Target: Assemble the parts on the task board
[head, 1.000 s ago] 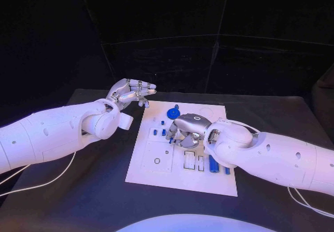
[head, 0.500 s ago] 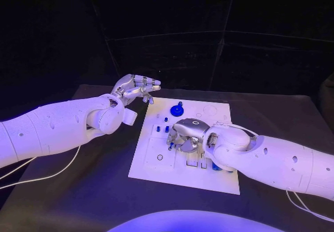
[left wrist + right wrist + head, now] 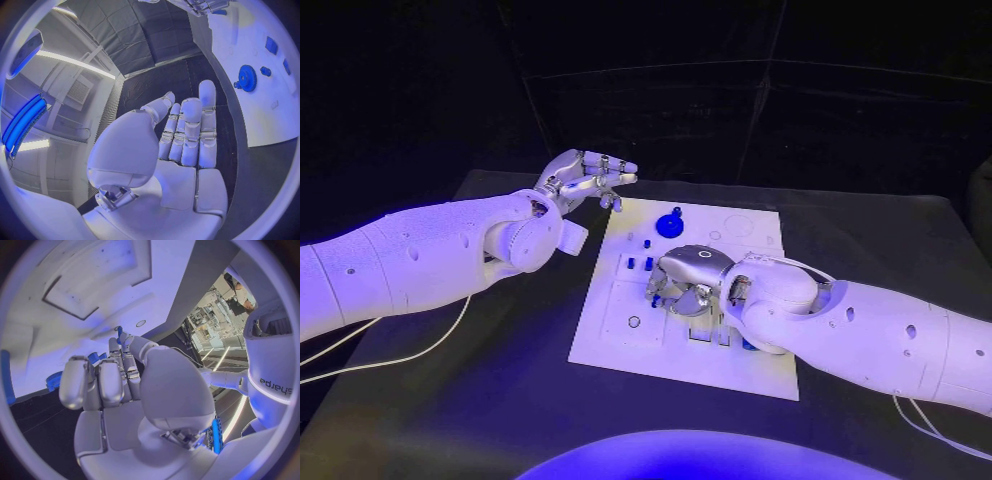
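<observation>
Head view: the task board [image 3: 625,335] lies mid-worktop, blue gear [image 3: 669,227] standing near its far edge; the right hand [image 3: 687,280] works over its middle, while several blue parts [image 3: 636,264] look loose, so assembly seems unfinished. Left wrist view: the left hand [image 3: 181,150] hovers empty beyond the board's far-left corner, fingers straight and close. Right wrist view: its fingers [image 3: 100,382] curl around a small blue part [image 3: 119,333] at their tips.

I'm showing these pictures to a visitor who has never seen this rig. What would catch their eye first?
Probably the white task board in the middle of the black table, with the right hand bent down over its centre and pinching a small blue part at its fingertips. Next, the left hand, raised with nothing in it beyond the board's far left corner, and the blue gear near the board's far edge.
</observation>
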